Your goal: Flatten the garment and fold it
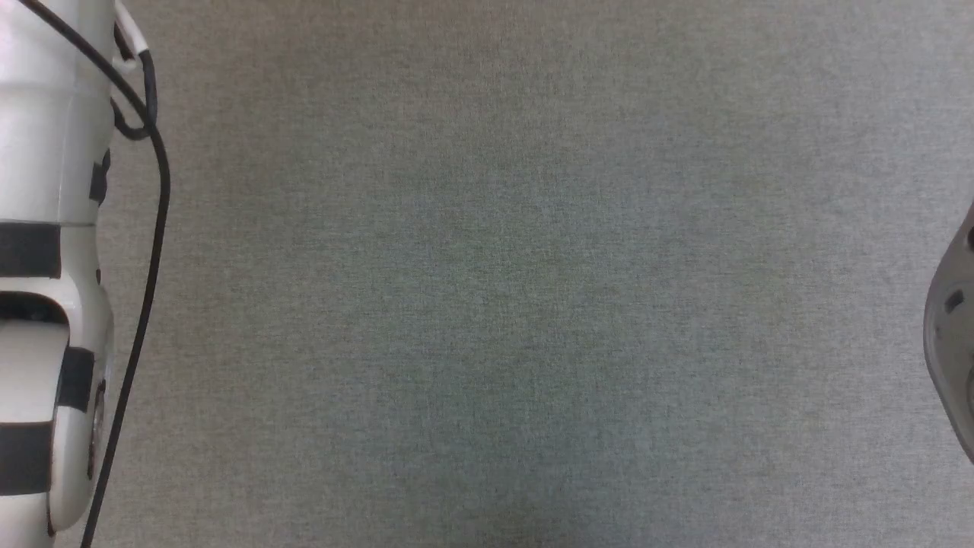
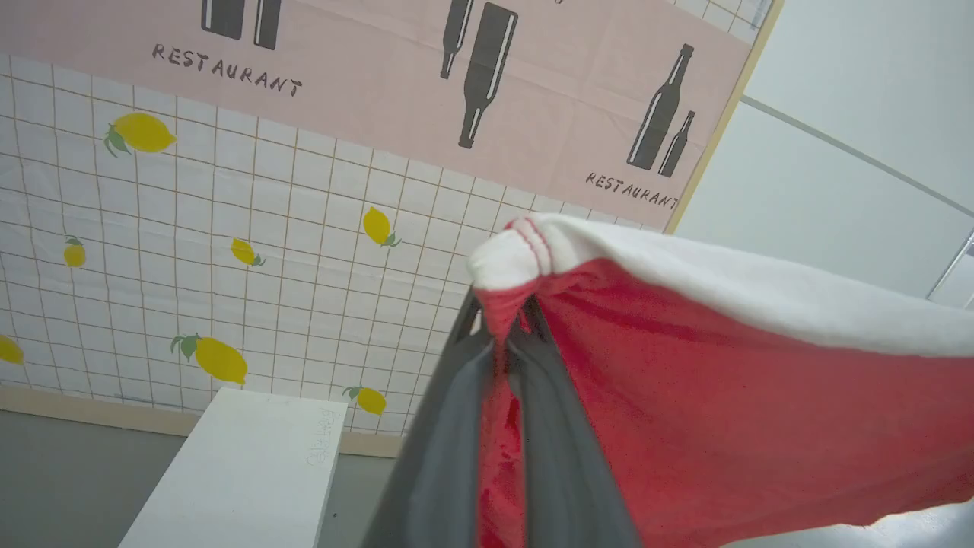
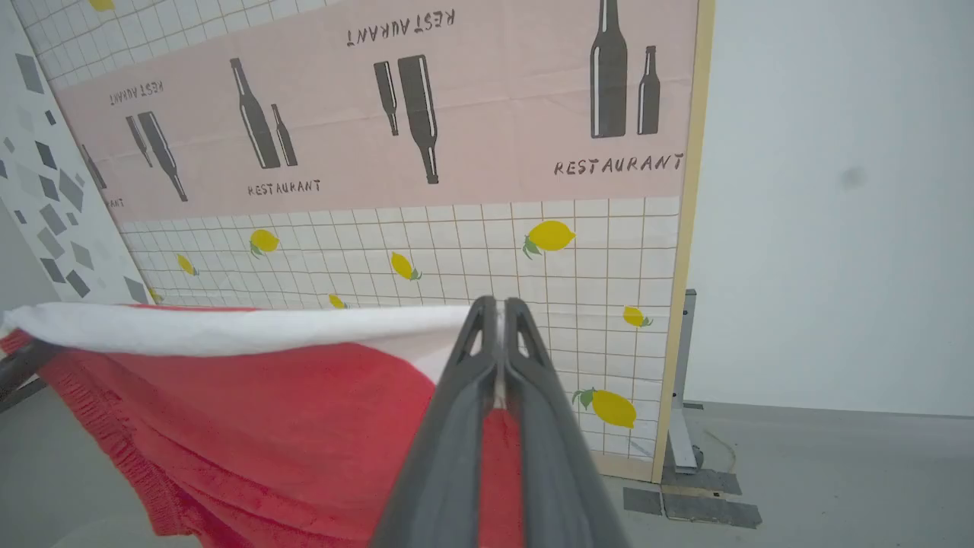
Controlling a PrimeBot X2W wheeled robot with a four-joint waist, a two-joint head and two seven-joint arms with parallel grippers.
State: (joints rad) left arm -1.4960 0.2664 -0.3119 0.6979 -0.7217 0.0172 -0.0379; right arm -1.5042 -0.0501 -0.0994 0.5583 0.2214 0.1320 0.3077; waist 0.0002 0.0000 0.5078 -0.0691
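Garment, lower part out of frame

Left gripper pinches the garment at its fingertips; right gripper clamps it too (fingers nearly touching).

Head camera looks straight down on a grey surface; both wrist cameras face the restaurant-print backdrop, sharing the garment close up.

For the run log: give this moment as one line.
phase: garment held aloft | left tool: shut on garment | right tool: shut on garment | fold: pending
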